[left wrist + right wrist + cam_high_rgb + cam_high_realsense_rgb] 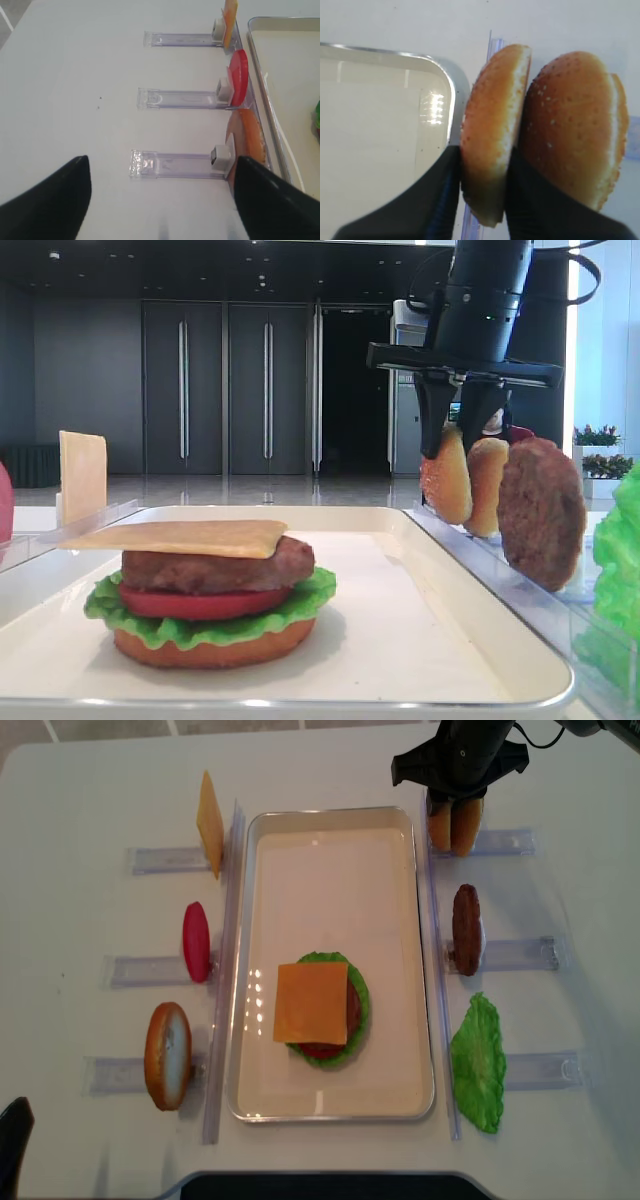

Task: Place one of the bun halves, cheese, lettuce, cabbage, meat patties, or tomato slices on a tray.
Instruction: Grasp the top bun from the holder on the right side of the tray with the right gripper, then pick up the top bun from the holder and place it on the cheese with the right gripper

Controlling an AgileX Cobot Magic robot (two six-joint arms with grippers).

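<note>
Two bun halves stand on edge, side by side, in the rack at upper right of the overhead view, just outside the tray's far right corner. The near bun [492,135] sits between the right gripper's [482,200] dark fingers; the speckled bun [570,125] stands just right of it, touching or nearly so. The jaws are pressed onto the near bun from both flat sides, low on it as the wrist view frames it. The bun is not visibly lifted: in the low side view it reads level with its neighbour.

Tray [425,1020]: white, centre of the overhead view. On it, toward the near end, a stack [210,595]: bottom bun, lettuce, tomato, patty, and a cheese slice [312,1002] on top, lying flat and overhanging a little. No top bun on the stack yet.

Judgement: the build looks nearly done; the bun now gripped is the likely cap. Left to do: lift it clear of the rack, carry it down-frame over the tray, set it down, release.

Spare stock in racks. Right side of the overhead view: a patty [465,928], then a lettuce leaf [478,1063]. Left side: upright cheese [209,822], a tomato slice [196,941], a bun [167,1055].

Left gripper [160,200]: fingers spread wide, nothing between them, over bare table at the left racks. Only its tip shows at the lower left corner of the overhead view.
</note>
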